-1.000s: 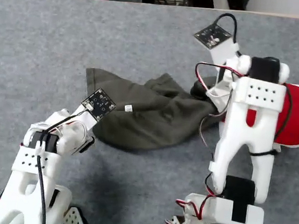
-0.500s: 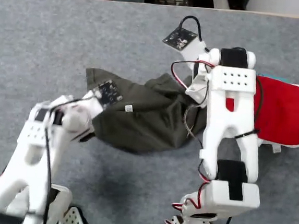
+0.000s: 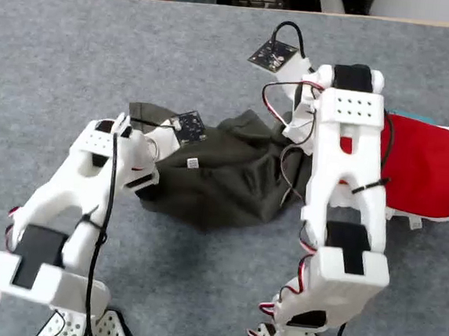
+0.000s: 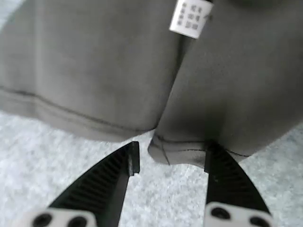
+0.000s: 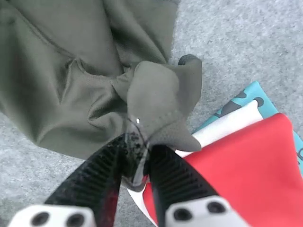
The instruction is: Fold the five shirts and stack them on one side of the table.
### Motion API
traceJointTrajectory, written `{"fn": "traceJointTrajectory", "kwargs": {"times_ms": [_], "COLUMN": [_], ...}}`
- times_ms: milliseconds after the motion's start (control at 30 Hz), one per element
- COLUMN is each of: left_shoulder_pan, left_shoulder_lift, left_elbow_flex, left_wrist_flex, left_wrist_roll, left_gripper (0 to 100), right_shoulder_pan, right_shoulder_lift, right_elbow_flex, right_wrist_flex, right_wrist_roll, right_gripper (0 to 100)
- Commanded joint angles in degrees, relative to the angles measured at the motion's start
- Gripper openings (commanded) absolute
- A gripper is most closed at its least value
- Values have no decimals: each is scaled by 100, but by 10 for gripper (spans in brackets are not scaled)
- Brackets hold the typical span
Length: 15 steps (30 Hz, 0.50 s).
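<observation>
Judged mid-fold: crumpled olive-green cloth shirt (image 3: 224, 176), mid grey worktop (image 3: 76, 61), beside folded red shirt (image 3: 429, 170) | right pincer (image 5: 137, 142) clamped on its bunched fabric | left pincer (image 4: 171, 153) gaped at hem | next likely needed: hem grip.

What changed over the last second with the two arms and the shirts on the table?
The right arm swung toward the left arm, off the red shirt; the right pincer is shut on a bunch of the olive shirt. The left arm stretched forward, bringing the open left pincer to that shirt's hem. The red shirt and most of the olive shirt stayed put.
</observation>
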Motion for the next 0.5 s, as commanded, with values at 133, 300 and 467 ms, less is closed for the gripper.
{"fn": "traceJointTrajectory", "kwargs": {"times_ms": [133,300,467], "left_shoulder_pan": [57,330,453], "left_shoulder_lift": [229,290,246], "left_elbow_flex": [-453,-127,-145], "left_wrist_flex": [-44,-44,-26], "left_wrist_roll": [-211,-167,334], "left_gripper": [198,155,84], "right_shoulder_pan": [62,62,53], "right_shoulder_lift": [92,92,92], "right_elbow_flex": [-330,-330,-330], "right_wrist_flex": [-35,-44,-53], "right_wrist_roll": [35,26,18], "right_gripper": [15,15,15]}}
